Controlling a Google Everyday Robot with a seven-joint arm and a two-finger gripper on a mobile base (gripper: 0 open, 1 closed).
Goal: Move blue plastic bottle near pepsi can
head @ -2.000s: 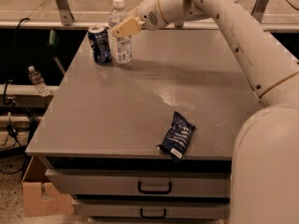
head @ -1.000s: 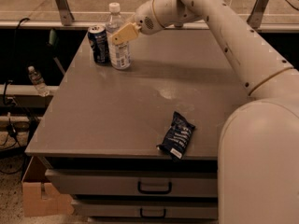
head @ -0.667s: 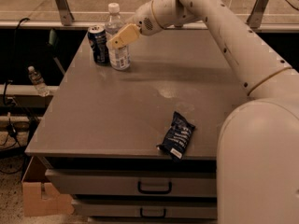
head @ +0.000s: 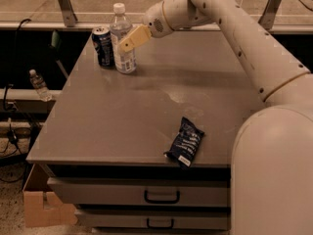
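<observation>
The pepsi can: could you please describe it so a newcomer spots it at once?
At the far left corner of the table, the pepsi can stands left of the blue plastic bottle, at which the gripper sits. It is short, dark blue and silver-topped; the bottle is taller and clear.

Grey worktop (head: 122,116) over two drawers (head: 146,195) with dark handles, all in warm, dim-ish light. There's a cardboard box (head: 41,207) on the speckled floor (head: 12,214) bottom left, cables (head: 9,131) trailing down that side, and slanted metal struts (head: 66,6) along the back. The robot's jaws sit above the worktop's far left corner.
</observation>
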